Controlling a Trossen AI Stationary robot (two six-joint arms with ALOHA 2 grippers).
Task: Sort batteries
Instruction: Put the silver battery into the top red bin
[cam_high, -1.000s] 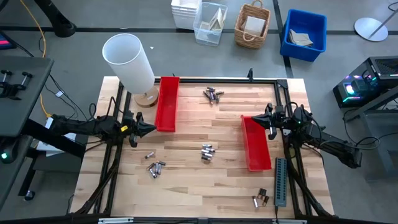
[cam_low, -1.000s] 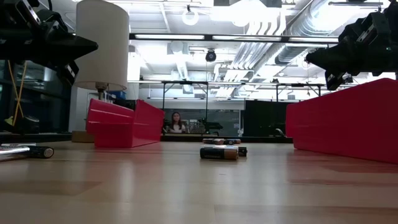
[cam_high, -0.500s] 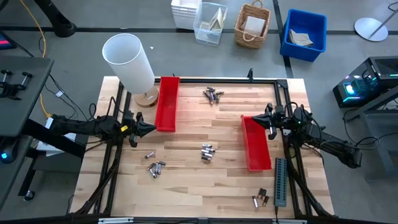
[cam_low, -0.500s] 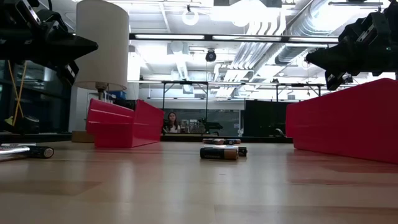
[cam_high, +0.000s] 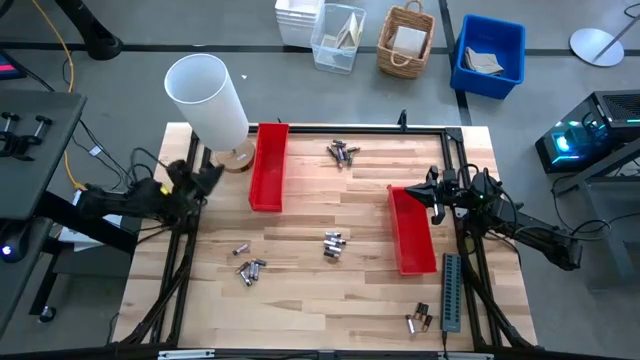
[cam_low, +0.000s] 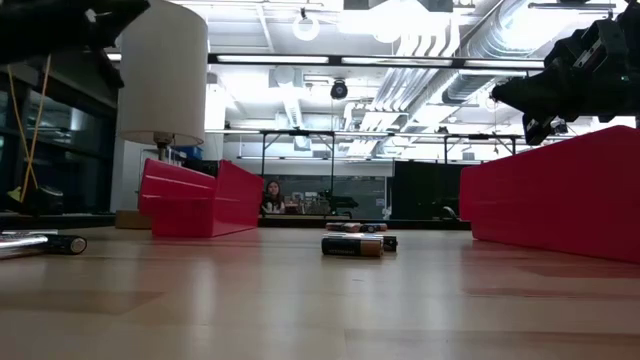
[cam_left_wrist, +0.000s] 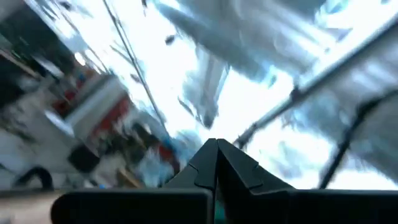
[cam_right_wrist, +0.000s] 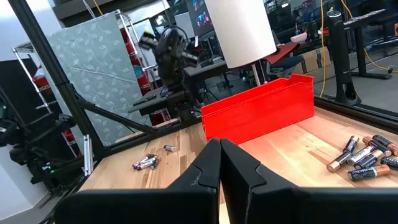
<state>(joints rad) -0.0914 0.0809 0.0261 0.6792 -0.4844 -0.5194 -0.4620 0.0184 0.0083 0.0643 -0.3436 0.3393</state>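
Two red trays sit on the wooden table (cam_high: 300, 300): the left red tray (cam_high: 269, 166) stands lengthwise beside the white lamp (cam_high: 208, 102) near the far left corner, and the right red tray (cam_high: 411, 230) lies at a slight angle toward the right edge. Seen from above, both trays look bare inside, though the right one's far end is partly covered by the right gripper (cam_high: 433, 194).

The batteries lie loose on the wood in four clusters, none in a tray: one group near the far edge (cam_high: 342, 153), one in the middle (cam_high: 334, 245), one toward the front left (cam_high: 248, 268), and a small group at the front right (cam_high: 418, 321) just beside the long grey ridged strip (cam_high: 451, 291).

The right gripper hangs above the far end of the right tray, its fingers pressed together and holding nothing. The left gripper (cam_high: 205, 180) is lifted near the lamp base, left of the left tray, its fingers likewise closed and empty.

Beyond the table stand a clear plastic bin (cam_high: 337, 37), a wicker basket (cam_high: 405, 41) and a blue bin (cam_high: 489, 54); each holds pale items too small to identify. The left wrist view is blurred, showing the closed fingertips against the ceiling and room. In the low view the left arm is mostly cut off, and a person (cam_low: 271, 195) sits far behind the table.
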